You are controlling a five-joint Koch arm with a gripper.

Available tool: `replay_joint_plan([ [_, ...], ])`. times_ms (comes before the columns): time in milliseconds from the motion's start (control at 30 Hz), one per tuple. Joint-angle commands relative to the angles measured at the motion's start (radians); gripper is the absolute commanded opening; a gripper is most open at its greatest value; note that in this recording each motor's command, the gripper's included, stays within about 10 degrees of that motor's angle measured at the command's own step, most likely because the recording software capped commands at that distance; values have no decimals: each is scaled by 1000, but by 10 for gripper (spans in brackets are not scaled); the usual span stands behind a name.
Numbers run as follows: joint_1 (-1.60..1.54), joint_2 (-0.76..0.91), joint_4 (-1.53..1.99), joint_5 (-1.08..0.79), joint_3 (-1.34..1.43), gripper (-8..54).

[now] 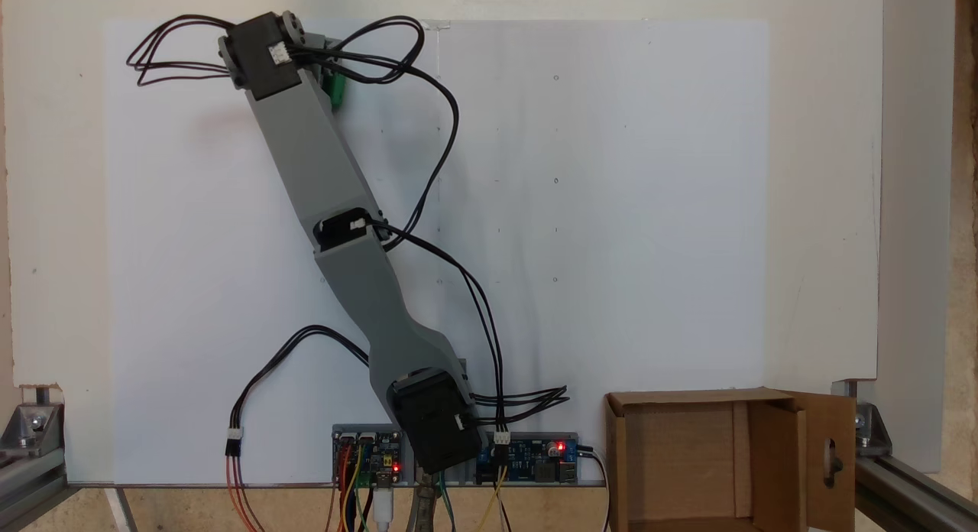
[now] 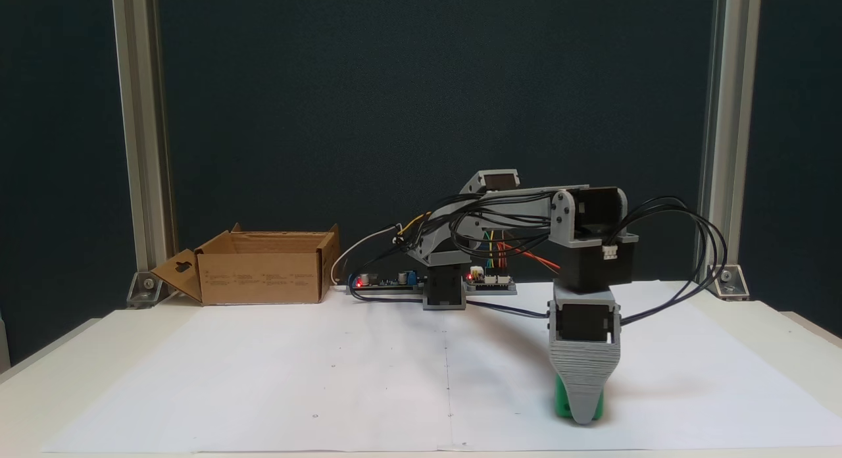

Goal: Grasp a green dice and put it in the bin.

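The green dice [image 2: 561, 402] sits low on the white paper at the front right, half hidden behind the one grey finger [image 2: 584, 379] facing the camera. My gripper [image 2: 582, 413] points straight down around it, its jaws one behind the other, so the gap between them is hidden. In a fixed view from above, a strip of the green dice [image 1: 335, 89] peeks out beside the black wrist motor [image 1: 260, 58] at the top left. The bin [image 1: 688, 397], an open brown cardboard box, stands at the bottom right there and at the back left [image 2: 263, 277] in the front view.
The bin's side flap [image 1: 817, 425] with its cut-out slot hangs open. Circuit boards [image 2: 388, 281] and looping black cables [image 2: 697, 247] sit around the arm's base [image 2: 444, 290]. Aluminium frame posts [image 2: 138, 149] stand at the table's back corners. White paper [image 2: 296, 372] covers the table.
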Motion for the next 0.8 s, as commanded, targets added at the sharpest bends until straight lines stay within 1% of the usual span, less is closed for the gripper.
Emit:
replay_joint_plan([
  [0,17,132,6,67,38,114],
  [100,40,267,-91,67,238,114],
  [233,80,440,-343,67,578,114],
  [300,92,527,-419,66,676,114],
  [533,201,868,-472,57,904,114],
  [767,423,1022,-485,-51,1014,114],
])
